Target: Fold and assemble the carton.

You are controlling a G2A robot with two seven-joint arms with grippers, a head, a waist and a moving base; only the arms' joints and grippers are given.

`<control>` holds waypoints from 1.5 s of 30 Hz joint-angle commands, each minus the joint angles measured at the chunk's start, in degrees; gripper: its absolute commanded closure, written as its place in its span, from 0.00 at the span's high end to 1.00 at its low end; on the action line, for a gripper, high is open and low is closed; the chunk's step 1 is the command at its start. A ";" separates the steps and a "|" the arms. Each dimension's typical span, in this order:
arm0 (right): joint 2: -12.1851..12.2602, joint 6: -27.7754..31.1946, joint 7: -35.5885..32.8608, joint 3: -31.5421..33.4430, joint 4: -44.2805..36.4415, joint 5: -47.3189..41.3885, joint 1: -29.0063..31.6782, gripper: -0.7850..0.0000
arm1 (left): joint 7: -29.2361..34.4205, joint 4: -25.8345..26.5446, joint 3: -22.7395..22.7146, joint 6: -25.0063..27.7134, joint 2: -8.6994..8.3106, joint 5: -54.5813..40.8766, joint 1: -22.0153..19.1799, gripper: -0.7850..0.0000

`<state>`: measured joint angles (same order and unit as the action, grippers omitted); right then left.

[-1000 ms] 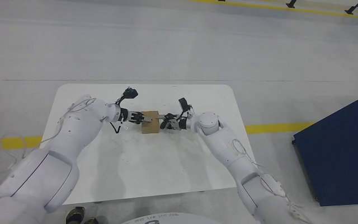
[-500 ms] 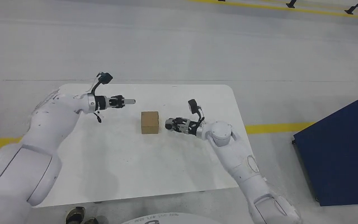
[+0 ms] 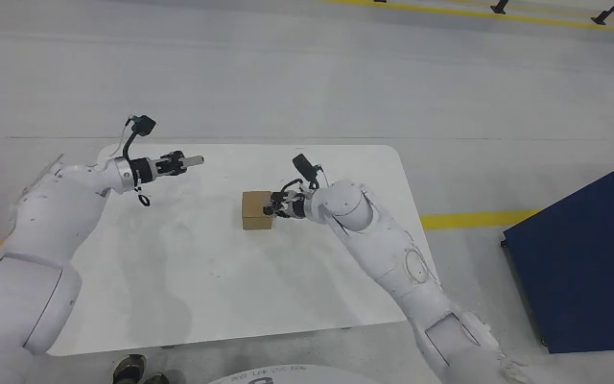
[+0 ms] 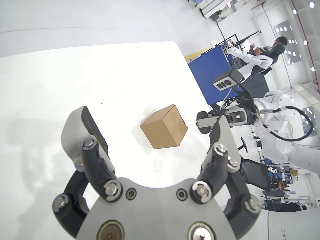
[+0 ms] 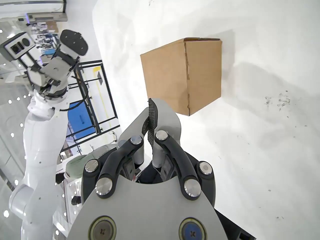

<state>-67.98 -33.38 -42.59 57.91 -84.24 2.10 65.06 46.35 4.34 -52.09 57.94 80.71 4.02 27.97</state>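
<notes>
The carton (image 5: 182, 76) is plain brown cardboard, matt, with a slightly rough cut edge along its seam. The table (image 3: 240, 288) top is smooth white with a soft sheen, marked by faint dark scuffs (image 5: 277, 99) at the right of the right wrist view. On the left gripper (image 4: 152, 118), the base plate (image 4: 155, 213) is brushed metal with shiny screw heads (image 4: 200, 188), the links (image 4: 95, 161) are matt black plastic, and the pads (image 4: 96, 131) are black ribbed rubber. The 2 arms (image 3: 384, 240) wear glossy white shells.

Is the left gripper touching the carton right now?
Apart. The top view shows bare table between the open left gripper and the carton.
</notes>
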 commanded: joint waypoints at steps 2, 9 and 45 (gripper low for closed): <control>-1.15 -2.39 0.66 -3.47 3.71 -0.50 -3.53 0.00 | 0.00 0.00 0.00 0.00 0.00 0.00 0.00 1.00; -3.42 -5.45 2.47 -8.62 10.65 -1.69 -8.59 0.00 | 0.00 0.00 0.00 0.00 0.00 0.00 0.00 1.00; 0.12 10.90 1.04 7.57 8.35 -7.56 3.03 0.00 | 0.00 0.00 0.00 0.00 0.00 0.00 0.00 1.00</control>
<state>-67.86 -22.45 -40.97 65.60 -76.97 -5.42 68.38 46.35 4.34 -52.09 57.94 80.71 4.02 27.97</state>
